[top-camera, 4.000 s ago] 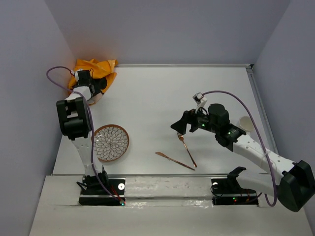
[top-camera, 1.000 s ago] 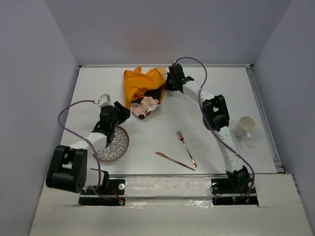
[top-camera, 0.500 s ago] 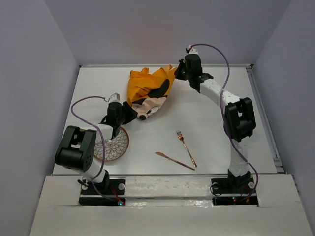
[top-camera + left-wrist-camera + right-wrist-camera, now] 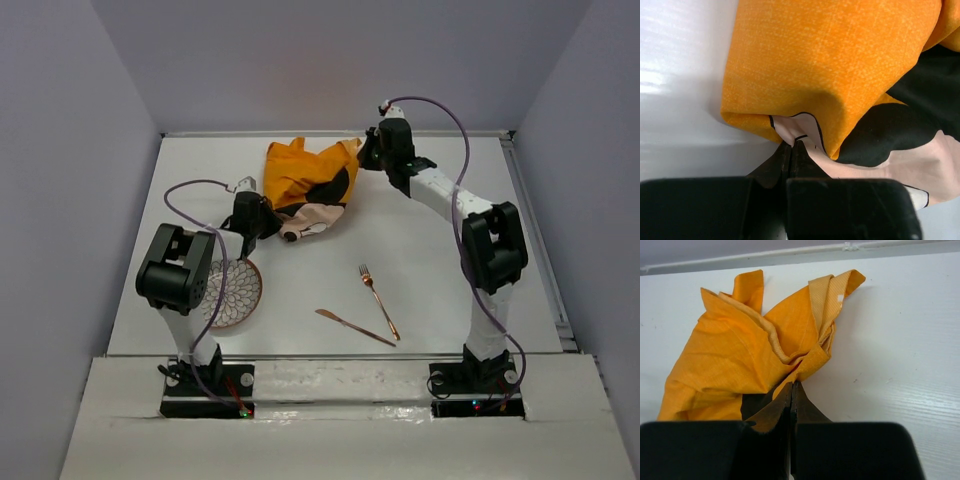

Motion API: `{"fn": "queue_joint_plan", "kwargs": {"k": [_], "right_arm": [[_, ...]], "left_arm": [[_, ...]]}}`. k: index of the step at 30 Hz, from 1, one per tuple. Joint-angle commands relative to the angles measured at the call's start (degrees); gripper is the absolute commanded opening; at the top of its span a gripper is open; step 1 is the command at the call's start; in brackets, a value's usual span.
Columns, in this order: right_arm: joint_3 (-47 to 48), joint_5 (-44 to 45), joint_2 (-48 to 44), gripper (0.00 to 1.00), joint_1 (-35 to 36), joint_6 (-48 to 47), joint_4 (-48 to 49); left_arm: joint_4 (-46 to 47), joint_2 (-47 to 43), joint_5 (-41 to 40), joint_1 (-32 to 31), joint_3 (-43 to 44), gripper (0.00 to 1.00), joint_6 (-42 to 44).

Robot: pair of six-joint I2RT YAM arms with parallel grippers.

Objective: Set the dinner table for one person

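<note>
plate (image 4: 240,296) rim partly behind left arm (image 4: 178,272) (left side); cloth mat (image 4: 815,65) cropped

We are looking at the desk (image 4: 300,280): it is lying flat and level, filling most of the top view. It is showing as one large plain white rectangle. A thin pale rim is running along its far edge and down its right side. The far edge is sitting against the back wall (image 4: 330,60), and the near edge is meeting the mounting strip (image 4: 340,380). In the left wrist view the surface is looking smooth and slightly glossy, throwing soft highlights. In the right wrist view it is showing faint streaks, with the pale rim crossing the top.
</note>
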Motion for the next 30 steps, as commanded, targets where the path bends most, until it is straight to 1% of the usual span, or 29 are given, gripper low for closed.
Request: {"fn": "queue_joint_plan", "kwargs": {"k": [1, 3, 5, 6, 7, 8, 9, 10, 11, 12, 13, 14, 16, 17, 18, 19, 20, 21, 22, 23, 24, 25, 26, 27, 28, 29, 30], "right_arm": [[-0.76, -0.43, -6.31, 0.00, 0.03, -2.51, 3.83], [-1.55, -0.16, -8.25, 0.00, -0.50, -4.26, 3.65], [-1.65, -1.48, -11.05, 0.00, -3.04, -4.97, 3.30], [-1.38, -2.18, -11.94, 0.00, -3.92, -5.06, 2.60], [-0.16, -3.49, -12.73, 0.00, -4.80, -5.41, 2.07], [0.72, -3.59, -13.95, 0.00, -6.37, -5.67, -0.11], [1.77, -3.59, -14.49, 0.00, -6.91, -6.02, -1.00], [2.65, -3.68, -15.10, 0.00, -7.44, -6.46, -1.70], [3.70, -3.59, -15.89, 0.00, -7.44, -7.60, -2.23], [3.63, -3.59, -17.64, 0.00, -7.97, -8.04, -2.59], [3.28, -3.68, -18.70, 0.00, -7.97, -8.48, -2.59], [1.62, -3.25, -19.84, 0.00, -7.97, -9.10, -2.50], [-0.75, -2.63, -23.00, 0.00, -7.97, -9.10, -2.07], [-4.33, -2.02, -24.15, 0.00, -7.97, -8.75, -0.85], [-6.63, -1.66, -25.29, 0.00, -7.97, -8.40, 0.12], [-9.09, -1.66, -26.44, 0.00, -7.97, -7.96, 1.00], [-14.34, -1.22, -28.36, 0.00, -7.97, -7.00, 3.80], [-17.09, -1.22, -29.25, 0.00, -7.97, -6.21, 4.78], [-19.81, -1.48, -29.96, 0.00, -7.97, -5.51, 5.92], [-22.62, -2.61, -31.18, 0.00, -7.97, -4.11, 7.33], [-27.52, -2.97, -31.63, 0.00, -7.97, -3.31, 9.69], [-29.66, -3.41, -31.89, 0.00, -7.97, -2.61, 10.67], [-31.16, -3.59, -31.98, 0.00, -7.97, -1.12, 11.20], [-32.48, -3.16, -31.98, 0.00, -7.97, -0.41, 11.56], [-34.41, -2.98, -31.90, 0.00, -7.97, 0.21, 11.73], [-35.21, -2.46, -31.81, 0.00, -7.97, 1.17, 11.91], [-35.83, -2.36, -31.46, 0.00, -7.97, 1.62, 12.35]], "left_arm": [[0.97, -0.10, -1.42, -0.01, 4.07, 0.00, 0.26], [0.70, -2.38, -1.59, 1.13, 7.75, 0.00, -0.18], [-4.02, -3.62, -1.77, 2.27, 16.69, 0.00, 0.17], [-6.65, -3.88, -1.94, 3.06, 20.81, 0.00, 1.91], [-13.38, -3.45, -3.25, 3.16, 31.47, 0.00, 3.50], [-17.71, -1.53, -3.61, 3.16, 38.10, 0.00, 7.51], [-26.37, -0.30, -3.79, 3.07, 44.52, 0.00, 9.56], [-26.46, 1.02, -3.79, 2.90, 51.29, 0.00, 11.49], [-34.11, 2.43, -6.66, 2.72, 63.80, 0.00, 13.34], [-41.85, 5.57, -7.56, 2.02, 69.75, 0.00, 17.36], [-45.32, 7.17, -8.79, 1.49, 75.90, 0.00, 19.49], [-48.40, 8.58, -11.93, 0.79, 85.27, 0.00, 21.33], [-54.28, 10.52, -15.20, -0.70, 89.92, 0.00, 24.42], [-55.19, 9.74, -17.39, -1.84, 89.50, 0.00, 25.73], [-54.41, 8.69, -18.19, -2.37, 87.32, 0.03, 25.92], [-52.49, 6.94, -18.81, -2.90, 83.47, 0.09, 25.92], [-49.51, 2.40, -18.91, -3.43, 72.47, 0.21, 25.92], [-43.05, 0.09, -18.82, -3.43, 66.53, 0.50, 25.40], [-40.37, -2.28, -19.69, -3.43, 55.33, 0.65, 24.61], [-38.08, -4.31, -20.22, -2.91, 50.52, 0.79, 22.69], [-35.10, -7.72, -20.49, -2.56, 46.82, 0.94, 21.63], [-35.07, -9.32, -20.66, -2.03, 43.30, 0.98, 20.66], [-32.55, -10.73, -20.84, -1.59, 37.44, 0.99, 19.61], [-31.48, -13.79, -20.93, -1.15, 34.86, 0.99, 17.86], [-29.12, -15.30, -20.84, -1.06, 32.39, 0.99, 16.97], [-28.22, -16.53, -20.84, -0.97, 27.85, 0.99, 16.18], [-27.52, -18.54, -20.49, -0.88, 25.71, 0.99, 14.95]]}}
